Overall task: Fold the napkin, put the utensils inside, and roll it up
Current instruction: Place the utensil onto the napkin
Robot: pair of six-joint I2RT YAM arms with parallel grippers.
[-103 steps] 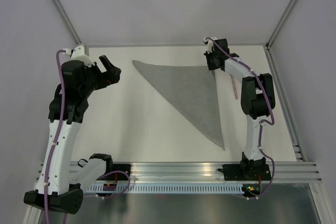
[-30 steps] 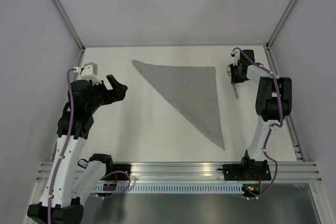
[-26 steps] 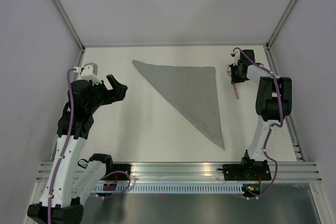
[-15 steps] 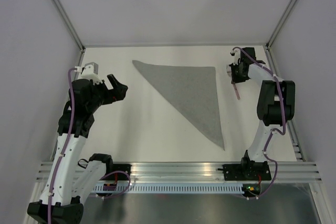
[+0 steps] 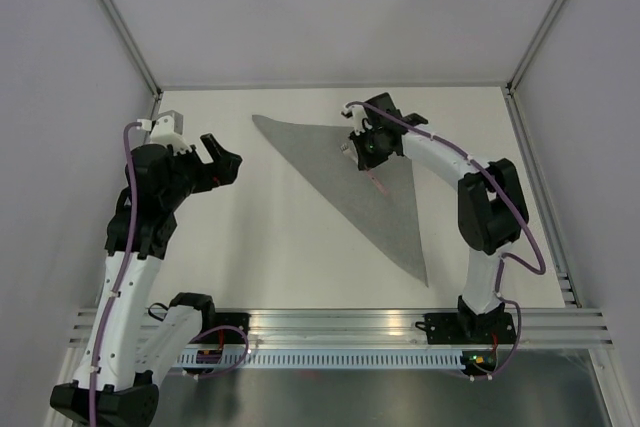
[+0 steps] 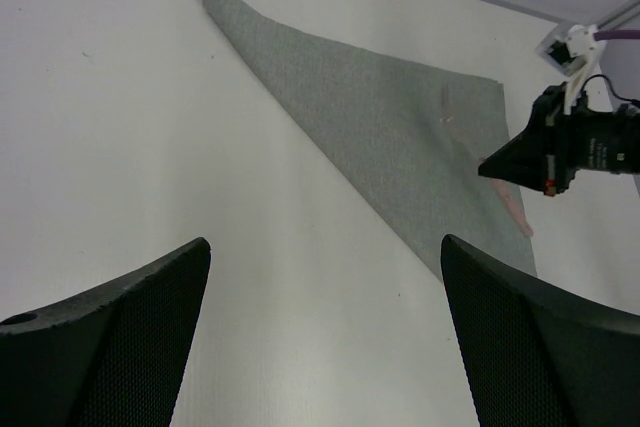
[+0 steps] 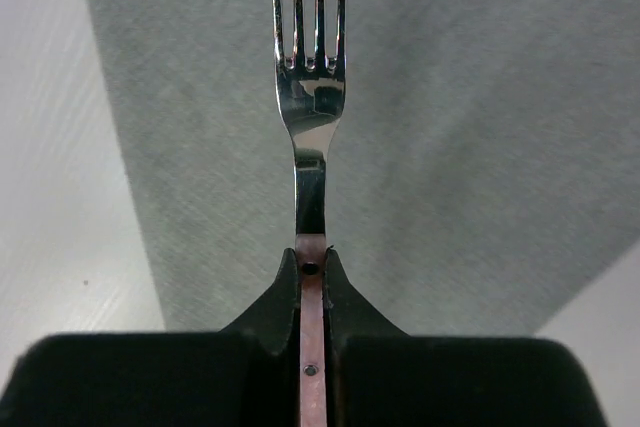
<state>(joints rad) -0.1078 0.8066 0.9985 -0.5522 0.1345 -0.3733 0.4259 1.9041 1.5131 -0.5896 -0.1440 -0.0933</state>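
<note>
The plain grey cloth napkin (image 5: 392, 215) lies flat on the white table (image 5: 280, 237), folded into a triangle. Its long edge runs from the far left corner to the near right corner.

The right gripper (image 5: 364, 151) hangs over the far part of the napkin, and its jaws are clenched on the slim fork with a pale-pink handle and silver metal head (image 7: 310, 117). The top view shows only the arm reaching across the cloth and a faint pink line under the gripper. The right wrist view gives the grasp clearly: the two black fingers press together on the pink handle, and the silver neck and tines stick out straight ahead of the right gripper (image 7: 311, 265), with the grey napkin (image 7: 480, 147) below them. I cannot tell whether the fork touches the cloth.

The left gripper (image 5: 221, 151) is above bare table, well left of the napkin, with its jaws spread wide and nothing between them. Its own camera looks between the two mesh-padded fingers (image 6: 130, 327) at the whole triangle (image 6: 400, 137). From the side it also shows the pink handle (image 6: 516, 213) slanting down behind the right gripper (image 6: 490, 168).
</note>
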